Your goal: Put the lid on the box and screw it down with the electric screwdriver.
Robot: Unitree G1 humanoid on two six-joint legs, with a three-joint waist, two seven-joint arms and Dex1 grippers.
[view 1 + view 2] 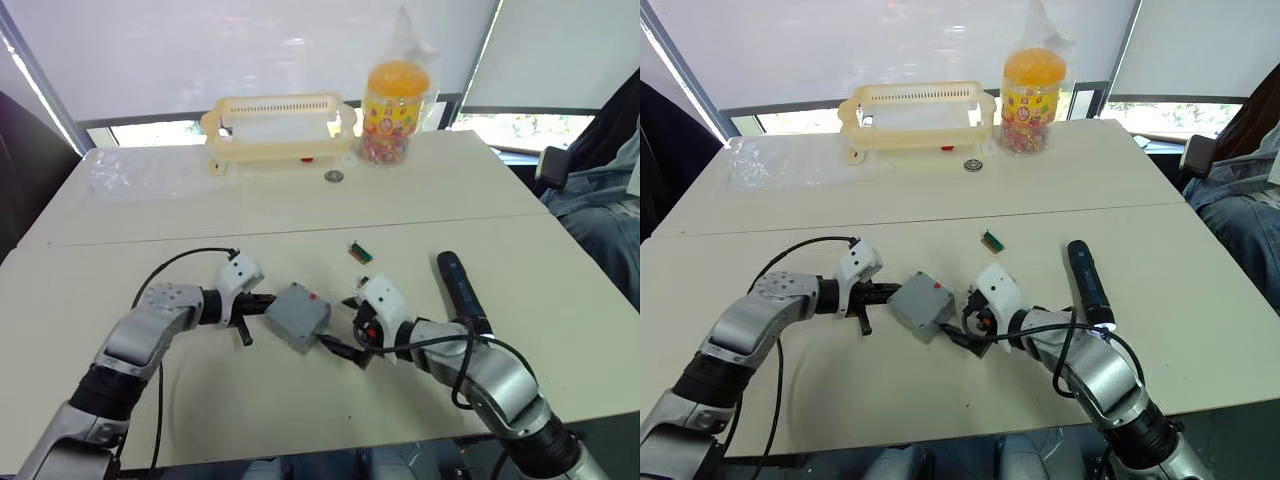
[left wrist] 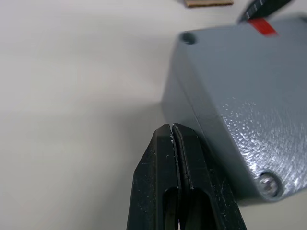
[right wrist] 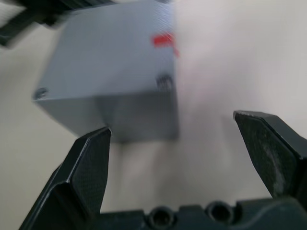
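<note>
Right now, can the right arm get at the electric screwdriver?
Probably yes. The electric screwdriver lies bare on the table just outside the right pincer, which is open and holds nothing. Nothing lies between them; the box sits on its other side.

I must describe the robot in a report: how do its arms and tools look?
Both arms have silver-grey metal segments with white housings at the wrists, and loose black cables loop along them. The left tool and the right tool each have two black fingers, tapered, of matte plastic.

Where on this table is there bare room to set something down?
Free: the near strip in front of the box, and the far left around the plastic sheet. Crowded: the middle, where left pincer, box, right pincer and electric screwdriver sit.
</note>
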